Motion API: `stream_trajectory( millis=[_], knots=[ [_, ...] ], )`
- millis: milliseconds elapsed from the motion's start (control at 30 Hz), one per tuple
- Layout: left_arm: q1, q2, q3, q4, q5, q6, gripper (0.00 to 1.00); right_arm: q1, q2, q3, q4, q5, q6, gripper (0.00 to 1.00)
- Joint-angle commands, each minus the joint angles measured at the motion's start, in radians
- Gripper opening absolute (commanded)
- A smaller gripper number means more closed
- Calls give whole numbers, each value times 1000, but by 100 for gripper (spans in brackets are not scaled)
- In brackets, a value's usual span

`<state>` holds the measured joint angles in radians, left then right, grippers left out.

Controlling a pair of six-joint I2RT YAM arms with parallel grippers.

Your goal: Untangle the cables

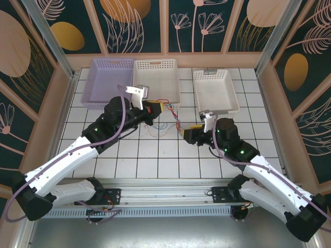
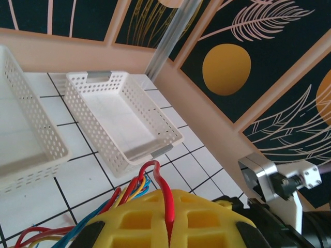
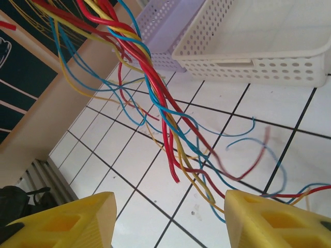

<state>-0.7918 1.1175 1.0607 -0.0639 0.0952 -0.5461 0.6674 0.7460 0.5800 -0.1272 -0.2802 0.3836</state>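
Several thin cables [image 1: 175,118] in red, blue and yellow are stretched in a twisted bundle between the two arms. They sit over the white tiled table [image 1: 155,160], just in front of the baskets. The left gripper [image 1: 156,107] is clamped on one end of the bundle. In its wrist view the yellow fingers [image 2: 207,219] are pressed together with a red cable [image 2: 164,188] pinched in the seam between them and arching over the tips. More red, blue and yellow strands trail off to the lower left. The right gripper [image 1: 189,133] sits near the other end of the bundle. Its wrist view shows its yellow fingers [image 3: 67,222] partly open and holding nothing. The braided strands run down from the upper left toward the gap, and their loose ends fan out over the tiles, some of them blurred. Whether any strand touches these fingers cannot be told. At the far side of the table a lilac basket [image 1: 106,82] stands against a white basket [image 1: 158,77]. A second white basket [image 1: 214,90] stands apart to the right.
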Motion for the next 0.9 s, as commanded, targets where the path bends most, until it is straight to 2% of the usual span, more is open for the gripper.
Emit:
stream_trajectory(
  millis=[0, 167, 300, 667, 767, 867],
  knots=[
    [5, -3, 41, 12, -6, -52, 0, 8, -46, -71, 60, -43, 45, 57],
    [4, -10, 48, -6, -16, -110, 0, 92, -66, -192, 229, -99, 104, 57],
    [5, -5, 65, -29, -26, -147, 0, 178, -62, -243, 275, -13, 113, 57],
    [4, 5, 91, -68, -54, -230, 0, 264, 3, -274, 322, 146, 106, 55],
    [3, 6, 98, -94, -92, -249, 0, 300, -41, -255, 272, 216, 112, 52],
    [4, -3, 93, -95, -104, -269, 0, 338, -177, -289, 269, 276, 131, 53]
  ],
)
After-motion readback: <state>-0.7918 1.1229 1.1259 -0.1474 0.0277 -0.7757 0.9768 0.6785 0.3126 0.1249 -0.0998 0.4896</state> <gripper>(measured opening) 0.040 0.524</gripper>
